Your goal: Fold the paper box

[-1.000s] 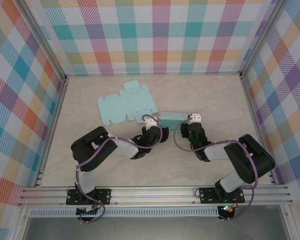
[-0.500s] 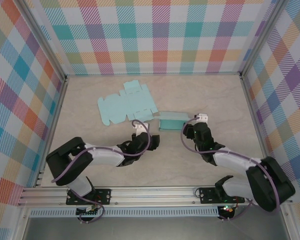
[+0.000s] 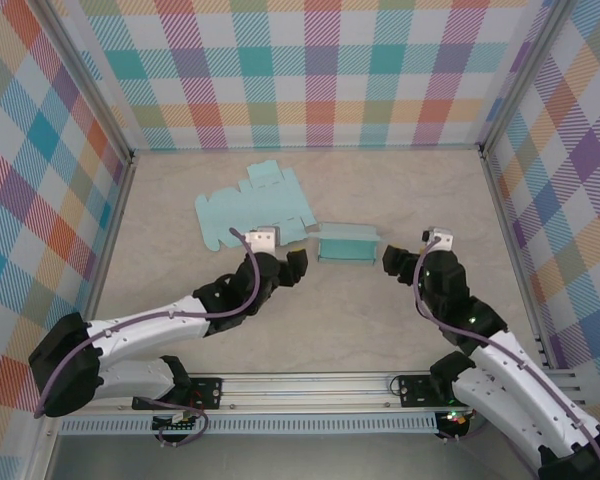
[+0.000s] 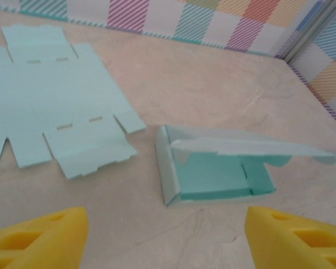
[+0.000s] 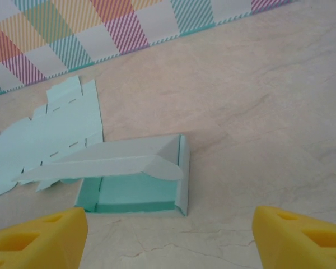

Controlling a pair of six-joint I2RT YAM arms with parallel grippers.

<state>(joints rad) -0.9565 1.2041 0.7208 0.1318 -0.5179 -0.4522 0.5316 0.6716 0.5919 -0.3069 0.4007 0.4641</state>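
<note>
The checked walls [image 3: 320,80] are enclosing the pale marbled desk [image 3: 400,190] on three sides, well ahead of both end effectors.

The flat paper blank [image 3: 250,210] is lying unfolded on the desk, ahead of the left end effector [image 3: 292,265] and off to its left. In the left wrist view the blank [image 4: 56,106] is showing its slots and tabs, all of them lying flat. From the right end effector [image 3: 395,260] it is lying farther ahead and to the left, beyond the box.

The paper box [image 3: 347,243] is sitting on the desk between the two end effectors – just ahead of the left one and slightly to its right, just ahead of the right one and slightly to its left. It is partly folded: the walls are standing up around a darker teal inside, and a long lid flap is leaning over the opening. In the left wrist view a strip of bare desk is separating the box [image 4: 213,168] from the nearest tab of the blank. Neither end effector is touching the box [image 5: 134,174].

The left end effector [image 4: 168,235] is hovering well above the desk with its yellow fingers [image 4: 39,235] spread wide and nothing between them. The right end effector [image 5: 168,235] is doing likewise – its fingers [image 5: 302,238] are standing far apart over bare desk, gripping nothing.
</note>
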